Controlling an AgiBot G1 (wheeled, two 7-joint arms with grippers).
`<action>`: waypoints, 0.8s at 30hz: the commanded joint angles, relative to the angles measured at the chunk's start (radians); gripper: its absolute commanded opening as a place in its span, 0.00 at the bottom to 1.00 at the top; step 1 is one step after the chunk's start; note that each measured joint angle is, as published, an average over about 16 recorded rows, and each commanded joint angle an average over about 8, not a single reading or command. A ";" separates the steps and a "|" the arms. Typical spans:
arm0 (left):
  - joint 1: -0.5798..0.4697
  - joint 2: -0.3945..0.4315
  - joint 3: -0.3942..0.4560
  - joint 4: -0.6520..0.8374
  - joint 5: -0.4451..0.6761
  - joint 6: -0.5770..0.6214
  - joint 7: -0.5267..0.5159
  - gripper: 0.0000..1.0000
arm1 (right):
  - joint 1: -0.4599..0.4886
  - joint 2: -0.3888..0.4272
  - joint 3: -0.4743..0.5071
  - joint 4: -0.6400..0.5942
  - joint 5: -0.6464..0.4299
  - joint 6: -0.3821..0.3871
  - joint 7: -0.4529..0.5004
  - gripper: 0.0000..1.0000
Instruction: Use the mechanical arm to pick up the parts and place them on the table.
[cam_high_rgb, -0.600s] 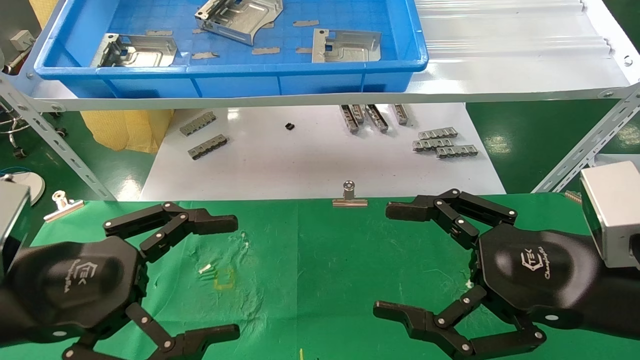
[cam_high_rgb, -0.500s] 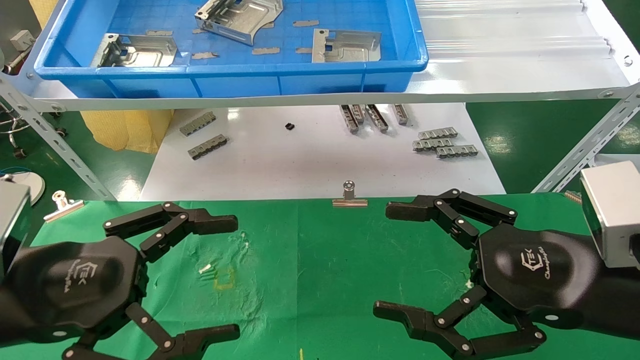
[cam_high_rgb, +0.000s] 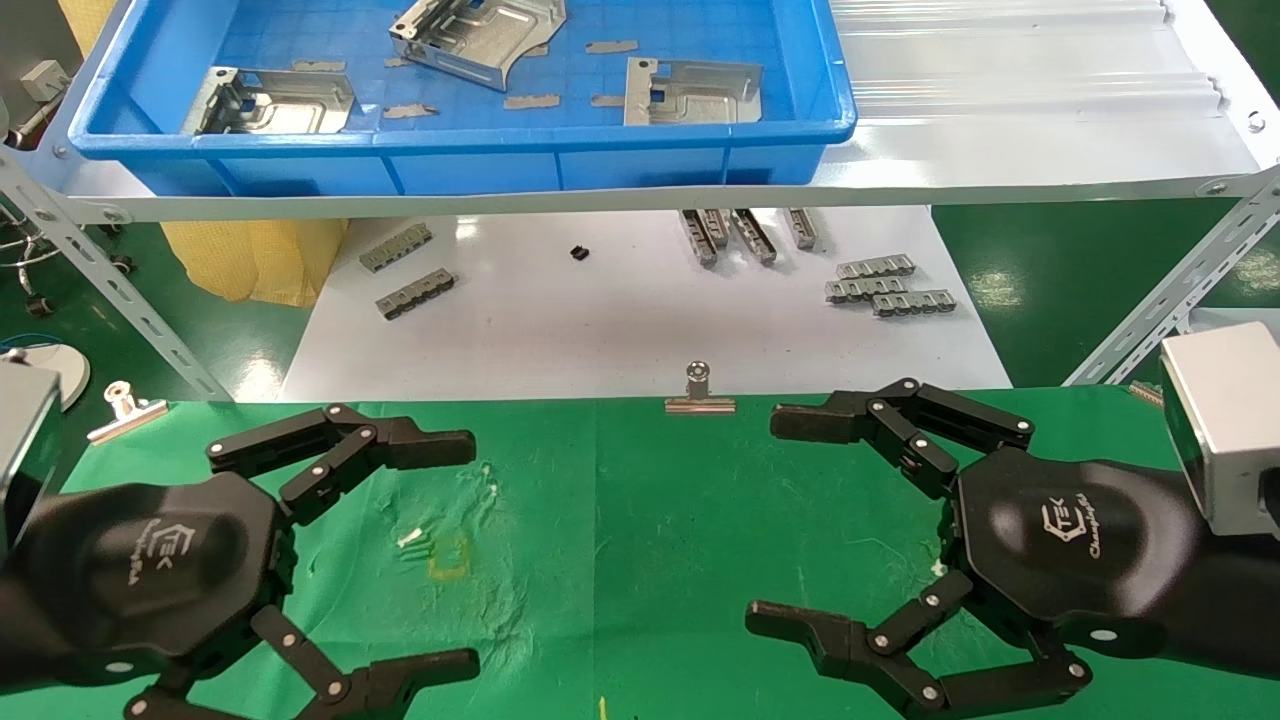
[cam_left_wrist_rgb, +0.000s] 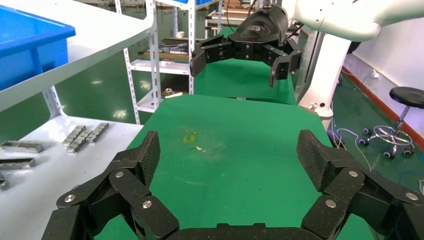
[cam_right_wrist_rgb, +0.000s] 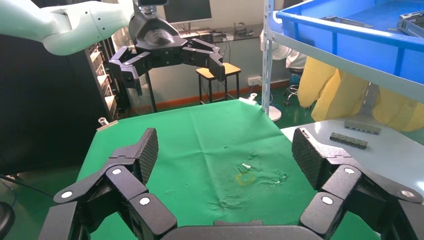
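Note:
Three silver sheet-metal parts lie in a blue bin (cam_high_rgb: 460, 160) on the shelf: one at the left (cam_high_rgb: 270, 101), one at the back middle (cam_high_rgb: 478, 36), one at the right (cam_high_rgb: 692, 92). My left gripper (cam_high_rgb: 445, 555) is open and empty above the green table (cam_high_rgb: 620, 520), on its left side. My right gripper (cam_high_rgb: 785, 520) is open and empty above the table's right side. The two face each other. The left wrist view shows bare green cloth (cam_left_wrist_rgb: 235, 145) between its fingers (cam_left_wrist_rgb: 148, 155); the right wrist view shows wrinkled cloth with the yellow square mark (cam_right_wrist_rgb: 245, 177).
A white corrugated shelf (cam_high_rgb: 1020, 110) holds the bin, on angled metal legs (cam_high_rgb: 110, 290). Below it a white board (cam_high_rgb: 620, 310) carries several grey toothed strips (cam_high_rgb: 885, 285). A metal clip (cam_high_rgb: 699, 395) pins the cloth's far edge, another (cam_high_rgb: 125, 410) is at the left.

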 joint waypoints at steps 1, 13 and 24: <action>0.000 0.000 0.000 0.000 0.000 0.000 0.000 1.00 | 0.000 0.000 0.000 0.000 0.000 0.000 0.000 0.00; 0.000 0.000 0.000 0.000 0.000 0.000 0.000 1.00 | 0.000 0.000 0.000 0.000 0.000 0.000 0.000 0.00; 0.000 0.000 0.000 0.000 0.000 0.000 0.000 1.00 | 0.000 0.000 0.000 0.000 0.000 0.000 0.000 0.00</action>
